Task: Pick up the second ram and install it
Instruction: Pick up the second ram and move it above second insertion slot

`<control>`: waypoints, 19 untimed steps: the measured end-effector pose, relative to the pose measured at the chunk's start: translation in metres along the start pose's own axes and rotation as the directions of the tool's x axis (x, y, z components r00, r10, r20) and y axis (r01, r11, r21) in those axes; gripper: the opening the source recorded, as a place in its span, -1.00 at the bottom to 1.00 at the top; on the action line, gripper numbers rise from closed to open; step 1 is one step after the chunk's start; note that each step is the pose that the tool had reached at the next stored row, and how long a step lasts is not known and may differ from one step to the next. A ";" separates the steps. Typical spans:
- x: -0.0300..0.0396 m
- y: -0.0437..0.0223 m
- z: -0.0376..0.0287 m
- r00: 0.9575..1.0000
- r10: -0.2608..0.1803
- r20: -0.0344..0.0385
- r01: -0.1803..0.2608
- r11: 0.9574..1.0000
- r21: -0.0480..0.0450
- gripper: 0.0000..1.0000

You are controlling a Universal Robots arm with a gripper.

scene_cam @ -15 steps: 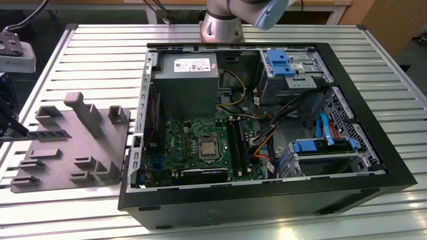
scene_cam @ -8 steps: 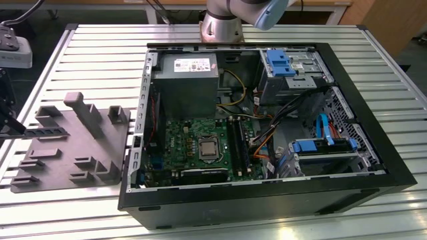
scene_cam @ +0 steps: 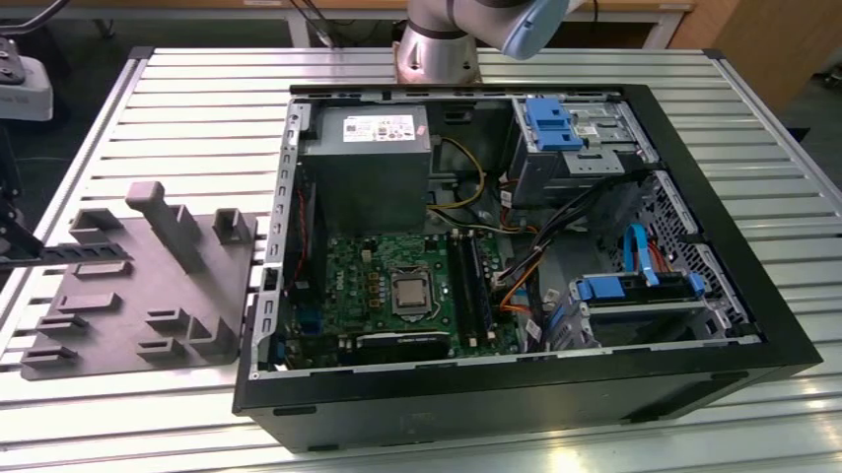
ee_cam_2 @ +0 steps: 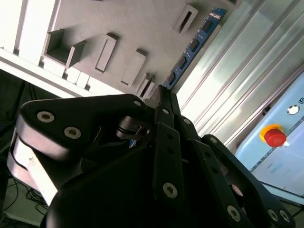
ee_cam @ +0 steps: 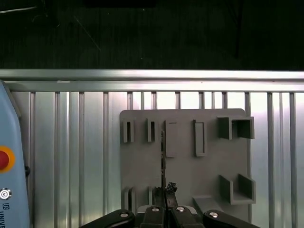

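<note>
In the exterior view, the second ram sits level and edge-on over one edge of the grey moulded tray. The tray lies on the slatted table, to the exterior view's left of the open computer case.

In the second wrist view, the gripper is pinched on one end of the stick, which juts out over the tray.

In the first wrist view, the stick is a thin dark line running between the tray's slots.

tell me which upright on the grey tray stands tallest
The slab-shaped post at the grey tray's far end in the exterior view; it rises well above the shorter block beside it.
</note>
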State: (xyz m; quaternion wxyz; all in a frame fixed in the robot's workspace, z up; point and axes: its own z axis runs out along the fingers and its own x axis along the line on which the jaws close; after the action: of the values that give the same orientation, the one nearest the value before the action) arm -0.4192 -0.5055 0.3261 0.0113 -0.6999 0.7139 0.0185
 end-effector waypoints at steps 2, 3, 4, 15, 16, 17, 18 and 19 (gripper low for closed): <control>-0.0001 0.0001 -0.0023 1.000 0.000 0.000 0.000 1.000 0.001 -0.76; -0.0002 0.0001 -0.0038 1.000 0.000 0.001 0.000 1.000 0.001 -0.76; -0.0002 0.0001 -0.0052 1.000 0.000 0.001 0.000 1.000 0.002 -0.76; -0.0008 0.0002 -0.0181 1.000 0.000 0.007 0.000 1.000 0.004 -0.76; -0.0008 0.0002 -0.0191 1.000 0.000 0.007 0.000 1.000 0.004 -0.76; -0.0008 0.0002 -0.0200 1.000 0.000 0.007 0.000 1.000 0.004 -0.76; -0.0009 0.0003 -0.0209 1.000 0.000 0.008 0.000 1.000 0.004 -0.76; -0.0009 0.0003 -0.0217 1.000 0.000 0.008 0.000 1.000 0.004 -0.76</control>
State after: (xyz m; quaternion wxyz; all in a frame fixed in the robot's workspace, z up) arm -0.4192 -0.5055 0.3478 0.0155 -0.6999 0.7138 0.0196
